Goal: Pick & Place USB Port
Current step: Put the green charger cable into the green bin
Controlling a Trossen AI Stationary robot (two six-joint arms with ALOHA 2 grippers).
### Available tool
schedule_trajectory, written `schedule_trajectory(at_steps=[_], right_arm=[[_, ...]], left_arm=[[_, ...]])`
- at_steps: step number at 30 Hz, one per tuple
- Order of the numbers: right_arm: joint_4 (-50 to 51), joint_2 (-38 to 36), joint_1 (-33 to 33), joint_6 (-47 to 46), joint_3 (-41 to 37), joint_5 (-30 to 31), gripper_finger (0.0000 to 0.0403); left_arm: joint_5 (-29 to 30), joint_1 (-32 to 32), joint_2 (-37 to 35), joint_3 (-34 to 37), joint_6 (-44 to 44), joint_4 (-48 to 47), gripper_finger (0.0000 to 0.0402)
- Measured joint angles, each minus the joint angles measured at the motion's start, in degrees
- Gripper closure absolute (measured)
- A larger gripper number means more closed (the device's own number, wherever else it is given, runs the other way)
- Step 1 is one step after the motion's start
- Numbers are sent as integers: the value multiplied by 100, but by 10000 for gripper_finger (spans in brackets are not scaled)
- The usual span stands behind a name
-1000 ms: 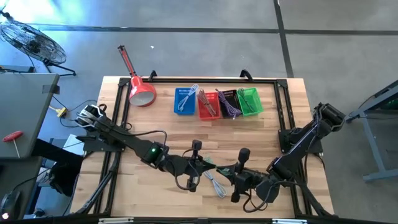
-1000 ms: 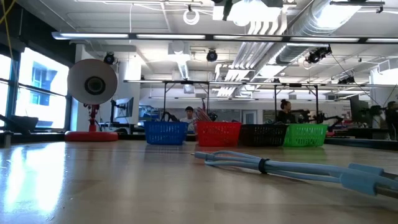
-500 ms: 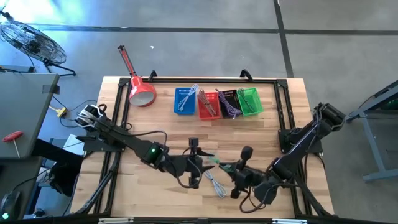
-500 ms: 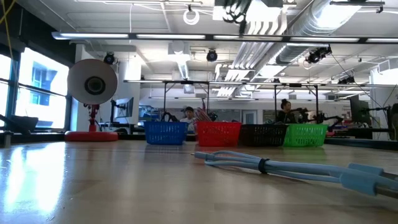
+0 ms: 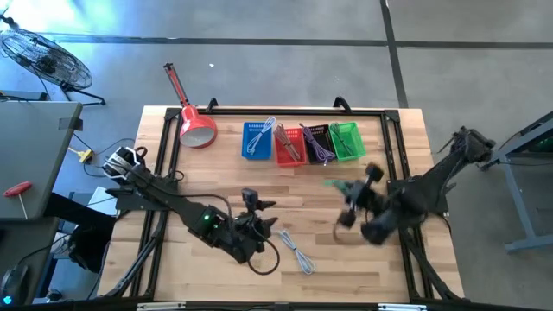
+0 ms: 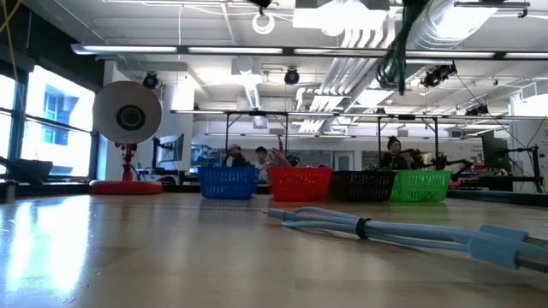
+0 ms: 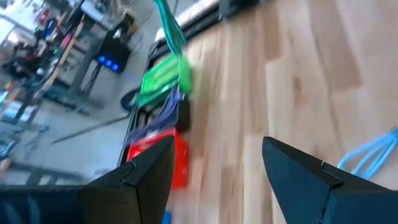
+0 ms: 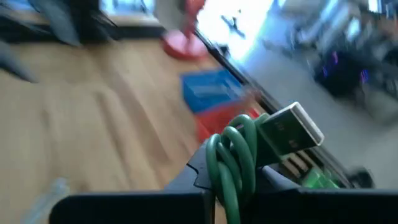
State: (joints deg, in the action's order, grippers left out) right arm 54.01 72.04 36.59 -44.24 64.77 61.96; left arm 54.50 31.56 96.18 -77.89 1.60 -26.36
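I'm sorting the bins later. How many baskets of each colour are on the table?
Blue basket: 1
Red basket: 1
Black basket: 1
Green basket: 1
Total: 4

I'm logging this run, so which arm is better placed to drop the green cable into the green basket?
The right. Its tool already grips the green USB cable and sits just in front of the green basket. The left tool is open, empty, and farther away, near the blue cable.
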Motion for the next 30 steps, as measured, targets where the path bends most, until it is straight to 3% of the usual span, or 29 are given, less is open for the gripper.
schedule_trajectory(at_steps=[6, 15, 22, 30], right_arm=[[1075, -656, -1588, -154, 0, -931, 395], [1011, -970, -4183, 1355, 0, -2360, 395], [-51, -615, -6089, 2793, 0, -4312, 395], [-244, 382, -7252, 3265, 2, -5231, 395]], left_arm=[[488, 103, -2, 0, -1280, -1567, 167], [693, 106, -2, 0, -3328, -3803, 167], [1122, 106, -2, 0, -3439, -4127, 167], [967, 104, -2, 0, -3466, -4139, 167]])
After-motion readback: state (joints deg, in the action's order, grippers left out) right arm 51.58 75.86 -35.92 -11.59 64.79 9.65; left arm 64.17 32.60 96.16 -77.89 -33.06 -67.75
